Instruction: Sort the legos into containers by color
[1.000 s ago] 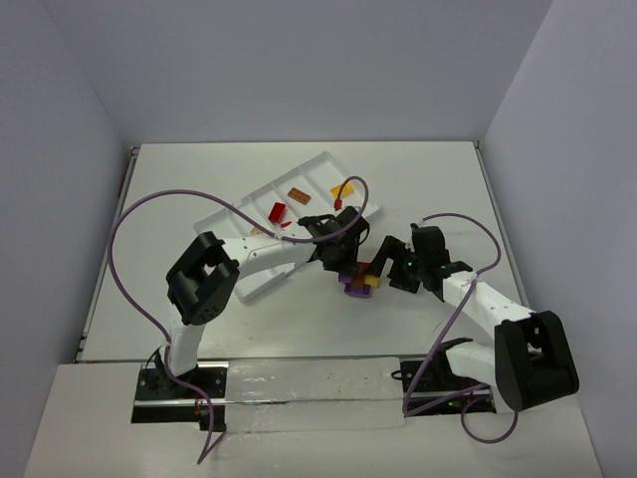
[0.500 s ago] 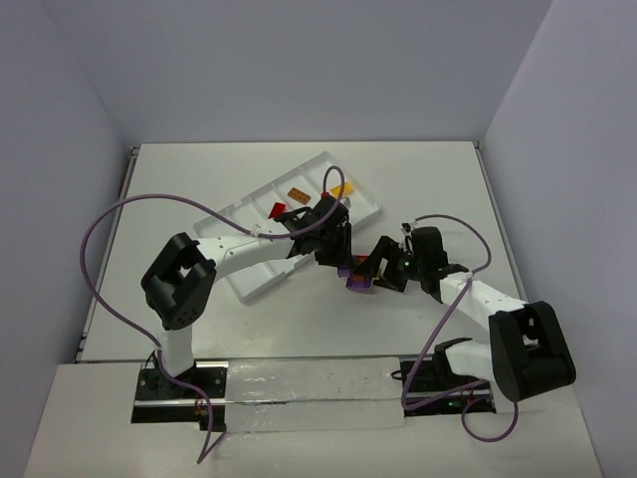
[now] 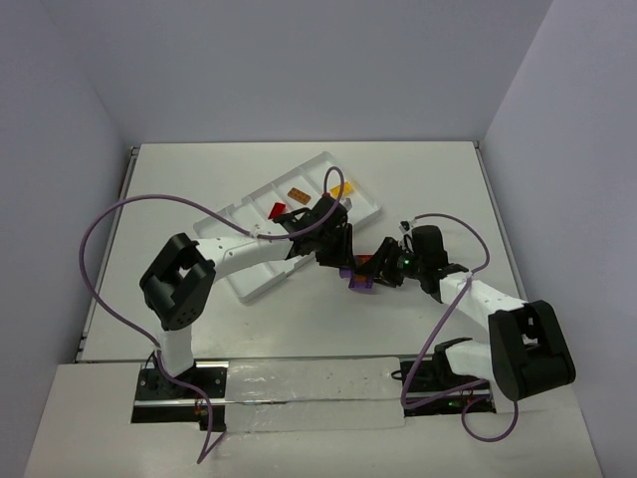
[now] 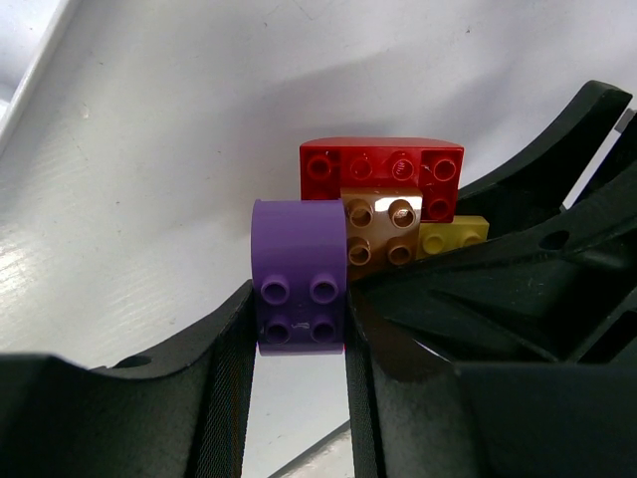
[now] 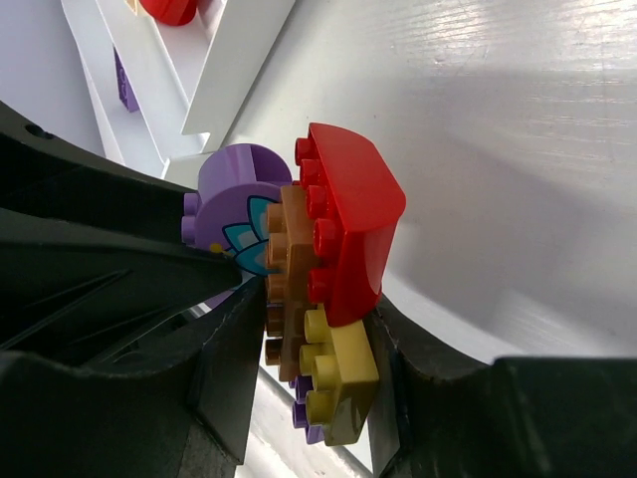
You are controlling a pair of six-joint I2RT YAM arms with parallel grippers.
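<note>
Left jaws: the left gripper [image 4: 299, 304] pinches a purple brick [image 4: 297, 269], with one finger [image 4: 224, 383] pressed to each side of it.
Right jaws: the right gripper [image 5: 318, 344] is closed on the cluster [image 5: 309, 259]. One finger [image 5: 224, 368] lies against the brown and purple side, the other against the curved red side.
Cluster: a red brick [image 5: 350, 224], a brown brick [image 5: 291, 249] and a yellow brick [image 5: 340, 383] are stuck together, and the purple brick touches the brown one. All studs face sideways in the right wrist view.
Cluster's place: held above the table [image 3: 418, 179], just off the near long edge of the tray [image 3: 237, 217], toward its right end [image 3: 358, 280].
Grippers' place: they meet tip to tip at that same edge, the left one reaching across the tray.
Inside the tray: a red piece [image 3: 278, 209], a brown-orange piece [image 3: 297, 194] and a yellow piece [image 3: 340, 189] lie in separate compartments. A purple piece [image 5: 121, 80] shows in one channel from the right wrist.
Around the tray: a purple cable [image 3: 100, 249] loops on its left side.
</note>
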